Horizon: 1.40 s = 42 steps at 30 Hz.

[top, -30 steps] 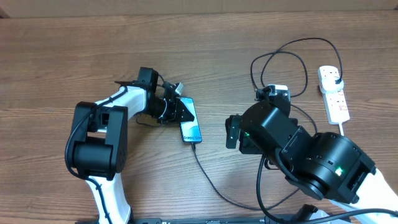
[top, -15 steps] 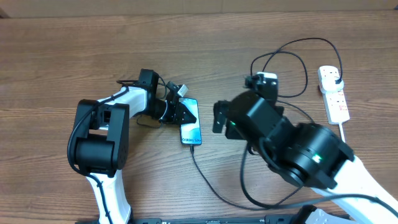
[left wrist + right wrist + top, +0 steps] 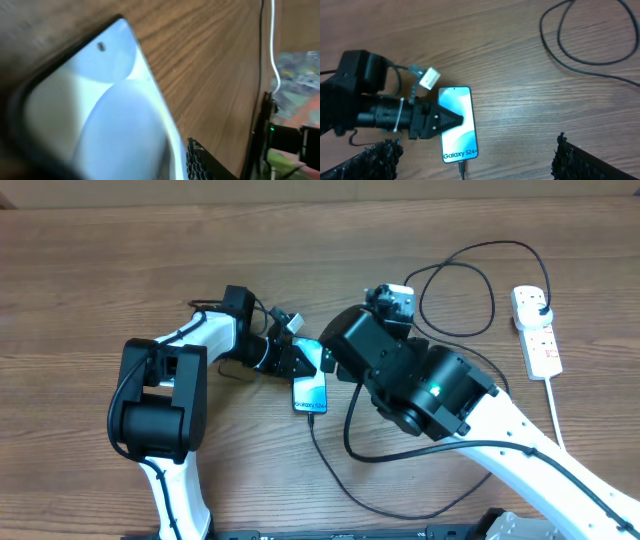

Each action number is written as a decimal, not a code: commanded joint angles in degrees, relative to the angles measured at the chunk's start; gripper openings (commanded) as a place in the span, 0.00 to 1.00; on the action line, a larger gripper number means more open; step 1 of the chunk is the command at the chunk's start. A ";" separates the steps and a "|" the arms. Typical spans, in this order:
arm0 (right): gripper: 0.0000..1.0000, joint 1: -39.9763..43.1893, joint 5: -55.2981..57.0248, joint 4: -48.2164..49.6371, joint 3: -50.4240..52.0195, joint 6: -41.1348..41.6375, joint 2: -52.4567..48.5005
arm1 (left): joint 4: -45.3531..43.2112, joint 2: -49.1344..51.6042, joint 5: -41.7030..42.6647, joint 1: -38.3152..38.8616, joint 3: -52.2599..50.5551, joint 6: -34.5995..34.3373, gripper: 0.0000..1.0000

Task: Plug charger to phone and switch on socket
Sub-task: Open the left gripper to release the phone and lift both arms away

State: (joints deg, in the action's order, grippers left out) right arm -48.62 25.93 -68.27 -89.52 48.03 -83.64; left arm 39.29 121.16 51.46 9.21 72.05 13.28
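Fingers of the right gripper are spread wide and empty above the phone. The phone lies flat left of centre with the charger tip at its near end, and the left gripper bears on its left edge; its grip cannot be told. Risk: a right-arm sweep toward the socket, far right and well apart, may snag the slack cable and unseat the tip, and a loose left hold would let the phone slide.
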 commanded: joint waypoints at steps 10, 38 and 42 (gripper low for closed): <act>1.00 6.29 0.79 -10.97 -0.09 10.71 1.99 | 1.31 0.61 -12.39 -0.63 1.73 -5.86 0.60; 0.21 16.33 2.71 -14.36 -0.13 10.10 2.32 | 28.85 -1.46 -22.03 -5.05 20.74 -3.39 1.00; 0.15 28.26 -0.09 -15.98 -0.13 10.01 2.29 | 30.05 -9.11 -21.59 -5.16 22.93 -3.43 1.00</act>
State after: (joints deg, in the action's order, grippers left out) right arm -27.70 26.98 -83.83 -89.47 58.08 -83.05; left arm 68.60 119.26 30.76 3.75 92.71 8.12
